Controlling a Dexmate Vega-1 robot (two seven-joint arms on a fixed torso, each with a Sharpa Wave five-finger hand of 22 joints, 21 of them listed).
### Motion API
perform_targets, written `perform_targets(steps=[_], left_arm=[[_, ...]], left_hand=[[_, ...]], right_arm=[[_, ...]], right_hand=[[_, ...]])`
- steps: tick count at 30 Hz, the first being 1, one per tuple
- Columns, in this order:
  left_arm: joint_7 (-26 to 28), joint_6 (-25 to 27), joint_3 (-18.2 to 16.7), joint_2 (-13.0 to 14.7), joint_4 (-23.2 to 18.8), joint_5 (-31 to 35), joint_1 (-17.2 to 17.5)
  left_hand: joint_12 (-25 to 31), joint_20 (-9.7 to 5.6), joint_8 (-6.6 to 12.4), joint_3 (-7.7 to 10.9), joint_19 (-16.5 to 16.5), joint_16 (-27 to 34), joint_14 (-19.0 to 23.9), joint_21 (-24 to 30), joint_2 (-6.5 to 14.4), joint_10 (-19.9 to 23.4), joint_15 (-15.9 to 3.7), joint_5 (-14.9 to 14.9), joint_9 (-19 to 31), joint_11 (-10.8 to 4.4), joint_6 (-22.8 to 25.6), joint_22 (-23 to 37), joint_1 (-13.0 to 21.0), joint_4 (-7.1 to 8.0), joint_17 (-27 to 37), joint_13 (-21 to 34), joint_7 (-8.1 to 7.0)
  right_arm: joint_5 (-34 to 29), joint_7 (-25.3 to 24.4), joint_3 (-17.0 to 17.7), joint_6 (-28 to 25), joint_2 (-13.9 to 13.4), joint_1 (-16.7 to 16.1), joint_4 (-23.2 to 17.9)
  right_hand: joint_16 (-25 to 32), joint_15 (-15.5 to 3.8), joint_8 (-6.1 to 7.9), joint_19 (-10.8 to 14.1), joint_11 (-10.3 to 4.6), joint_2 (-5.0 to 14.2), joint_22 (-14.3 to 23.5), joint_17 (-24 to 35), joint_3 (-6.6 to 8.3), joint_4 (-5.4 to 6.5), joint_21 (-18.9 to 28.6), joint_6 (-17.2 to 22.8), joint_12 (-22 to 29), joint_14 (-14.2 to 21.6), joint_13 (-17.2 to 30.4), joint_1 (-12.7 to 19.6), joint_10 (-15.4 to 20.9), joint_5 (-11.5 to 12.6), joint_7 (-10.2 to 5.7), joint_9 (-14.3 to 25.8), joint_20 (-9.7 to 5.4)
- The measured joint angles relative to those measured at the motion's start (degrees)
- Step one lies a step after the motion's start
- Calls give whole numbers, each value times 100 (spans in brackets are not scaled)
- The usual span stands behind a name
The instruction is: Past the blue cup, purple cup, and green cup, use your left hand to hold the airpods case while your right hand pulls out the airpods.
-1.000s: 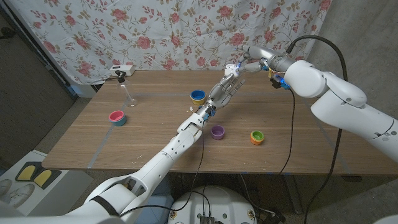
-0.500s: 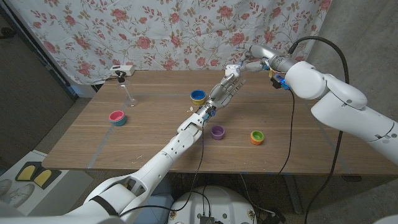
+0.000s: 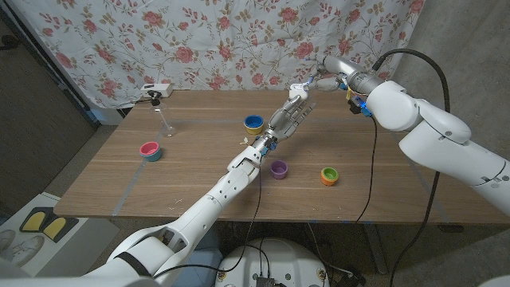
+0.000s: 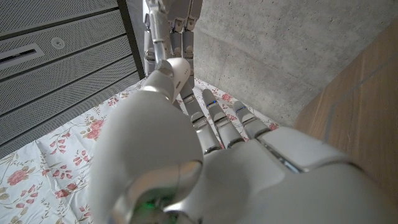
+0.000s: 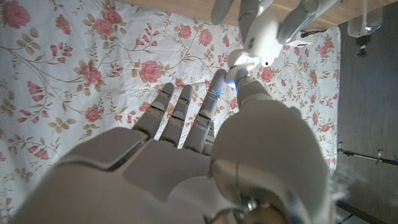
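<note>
Floral backdrop: left hand (image 3: 292,114) holds airpods case (image 3: 298,88) up, right hand (image 3: 317,81) fingertips at it, grip unclear, pods prob not out yet.

You have no writing, label, brand, number or sign to read in any of these views.
</note>
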Motion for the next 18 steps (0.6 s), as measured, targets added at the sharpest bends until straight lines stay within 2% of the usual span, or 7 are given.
perform_targets(steps=[18], left_arm=[[120, -4, -22, 24, -75, -15, 63]], left_hand=[[0, 0, 40, 0, 0, 0, 0, 0, 14, 0, 0, -1, 2, -1, 0, 0, -14, 0, 26, 0, 0]], right_arm=[[172, -322, 175, 199, 15, -227, 6]], right_hand=[[59, 0, 0, 0, -22, 37, -1, 92, -46, 15, 0, 60, -6, 42, -82, 38, -22, -97, 1, 0, 1]])
